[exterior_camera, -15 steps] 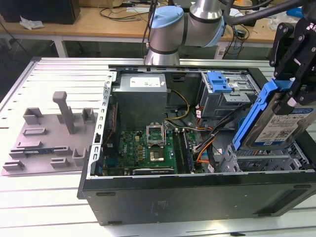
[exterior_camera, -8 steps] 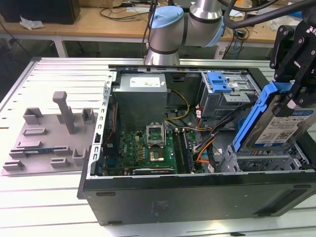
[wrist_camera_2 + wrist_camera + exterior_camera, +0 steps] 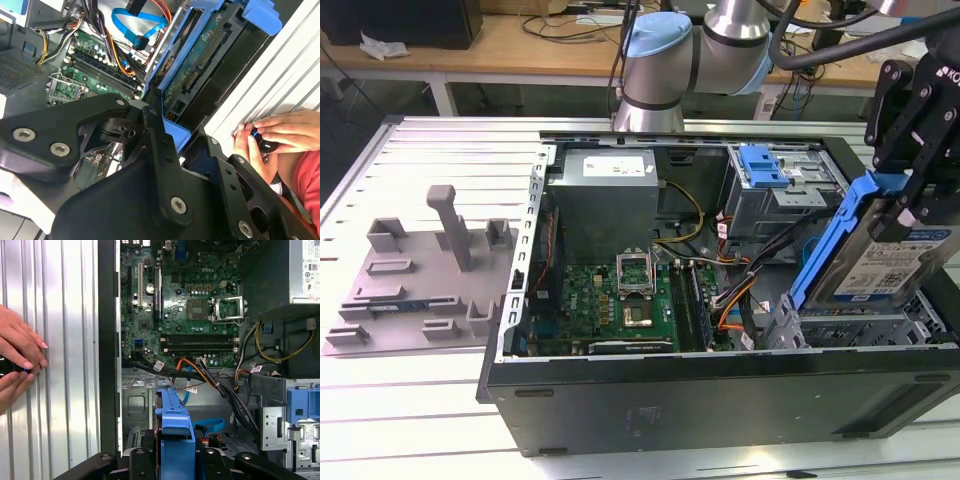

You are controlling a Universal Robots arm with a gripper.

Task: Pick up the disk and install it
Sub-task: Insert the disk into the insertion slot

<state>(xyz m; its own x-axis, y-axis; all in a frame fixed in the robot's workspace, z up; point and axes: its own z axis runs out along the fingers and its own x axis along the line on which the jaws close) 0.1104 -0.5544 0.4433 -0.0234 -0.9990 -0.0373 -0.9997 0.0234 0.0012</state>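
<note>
1. One disk [image 3: 892, 262] is in play. It hangs tilted in its blue carrier bracket over the open computer case [image 3: 720, 392], at the exterior view's right.
2. The gripper [image 3: 908, 200] is clenched on the disk, with the jaws pressing the bracket's edges, so I judge the pick-up done and the installing step in hand.
3. The disk's lower end dips toward the metal drive cage [image 3: 860, 325]. Whether it touches the cage I cannot tell.
4. My judgement is that seating it calls for squaring the bracket to the cage's opening. It also means keeping clear of the orange and black cables [image 3: 740, 292] that run just beside it.
5. The case holds a green motherboard [image 3: 620, 300] on its floor and a grey power-supply box [image 3: 605, 195] at the far wall. An upper bay with a blue latch tab [image 3: 765, 165] sits near the cage.
6. A loose blue data cable [image 3: 135, 22] lies inside the case, near the disk.
7. A person's hands [image 3: 20, 360] rest on the ribbed table [image 3: 420, 410] outside the case wall, holding a small dark object.
8. A grey fixture plate [image 3: 420, 285] sits on the table, well apart from the work.
</note>
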